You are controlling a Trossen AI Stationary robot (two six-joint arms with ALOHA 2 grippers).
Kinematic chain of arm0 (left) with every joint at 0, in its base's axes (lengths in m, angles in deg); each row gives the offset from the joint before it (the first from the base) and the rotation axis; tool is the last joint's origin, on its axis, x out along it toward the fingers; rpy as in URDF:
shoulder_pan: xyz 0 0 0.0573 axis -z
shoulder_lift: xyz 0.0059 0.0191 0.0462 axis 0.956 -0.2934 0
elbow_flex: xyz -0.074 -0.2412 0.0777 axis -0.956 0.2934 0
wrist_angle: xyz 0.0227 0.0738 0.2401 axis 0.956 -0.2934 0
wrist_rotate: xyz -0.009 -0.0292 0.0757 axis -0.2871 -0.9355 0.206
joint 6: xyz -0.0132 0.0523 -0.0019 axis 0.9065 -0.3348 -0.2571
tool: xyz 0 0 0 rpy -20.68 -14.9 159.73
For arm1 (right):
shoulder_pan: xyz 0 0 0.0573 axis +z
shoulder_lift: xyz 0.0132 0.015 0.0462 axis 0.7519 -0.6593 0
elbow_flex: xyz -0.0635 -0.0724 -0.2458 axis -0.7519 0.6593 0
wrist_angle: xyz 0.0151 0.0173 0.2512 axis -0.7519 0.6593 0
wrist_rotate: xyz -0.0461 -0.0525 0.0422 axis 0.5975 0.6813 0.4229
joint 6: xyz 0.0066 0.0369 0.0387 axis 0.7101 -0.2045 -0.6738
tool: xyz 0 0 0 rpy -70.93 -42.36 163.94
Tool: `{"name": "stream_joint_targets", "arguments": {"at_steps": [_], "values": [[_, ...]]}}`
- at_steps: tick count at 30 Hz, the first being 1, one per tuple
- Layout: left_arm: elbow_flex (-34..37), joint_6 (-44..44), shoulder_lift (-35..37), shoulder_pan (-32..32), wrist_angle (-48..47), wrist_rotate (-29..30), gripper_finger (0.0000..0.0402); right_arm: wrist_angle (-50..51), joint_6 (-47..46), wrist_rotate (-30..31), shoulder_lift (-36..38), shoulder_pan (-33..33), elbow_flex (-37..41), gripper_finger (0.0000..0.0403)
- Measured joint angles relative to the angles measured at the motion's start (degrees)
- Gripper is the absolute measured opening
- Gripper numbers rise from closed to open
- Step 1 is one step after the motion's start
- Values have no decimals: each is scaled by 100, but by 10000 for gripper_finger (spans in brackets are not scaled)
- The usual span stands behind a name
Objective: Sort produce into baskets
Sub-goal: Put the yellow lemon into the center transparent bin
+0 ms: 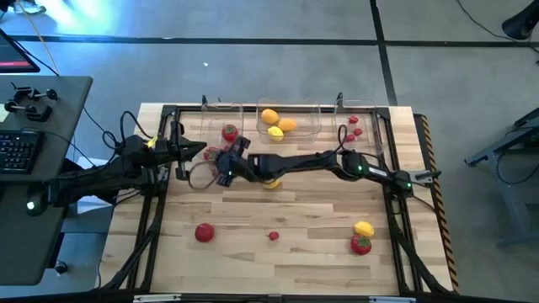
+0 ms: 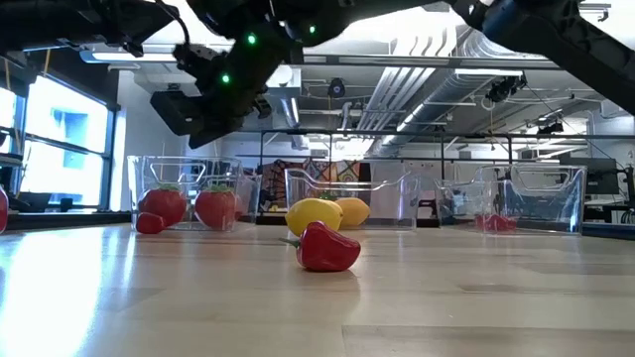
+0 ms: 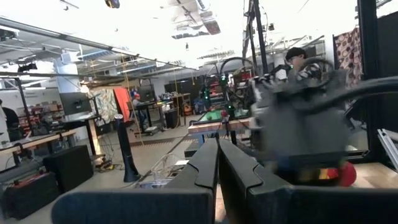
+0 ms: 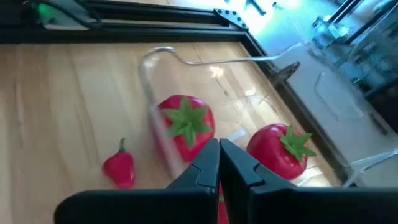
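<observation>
Two arms, right gripper (image 1: 226,164) stretched across over left bin (image 1: 221,119), fingers together, left gripper (image 1: 199,151) beside it, fingers together

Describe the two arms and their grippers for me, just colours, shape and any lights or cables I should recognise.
Both arms are dark, nearly black, built of slim jointed links. The right arm shows small green lights along its links. Each gripper, left gripper and right gripper, has two flat, dark, tapering fingers. Black cables trail from the left arm.

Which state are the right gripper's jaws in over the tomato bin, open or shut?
Shut. In the right wrist view the right gripper shows its jaws pressed together, empty, above two tomatoes in the left bin.
</observation>
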Motion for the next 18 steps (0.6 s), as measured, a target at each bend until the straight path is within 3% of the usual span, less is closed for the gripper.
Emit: {"name": "stream_joint_targets", "arguments": {"at_steps": [8, 18], "values": [[0, 2, 0, 0, -4, 2, 0, 669, -140, 133, 100, 325, 4, 0], [0, -2, 0, 0, -20, 2, 0, 1306, -141, -805, 79, 406, 4, 0]]}}
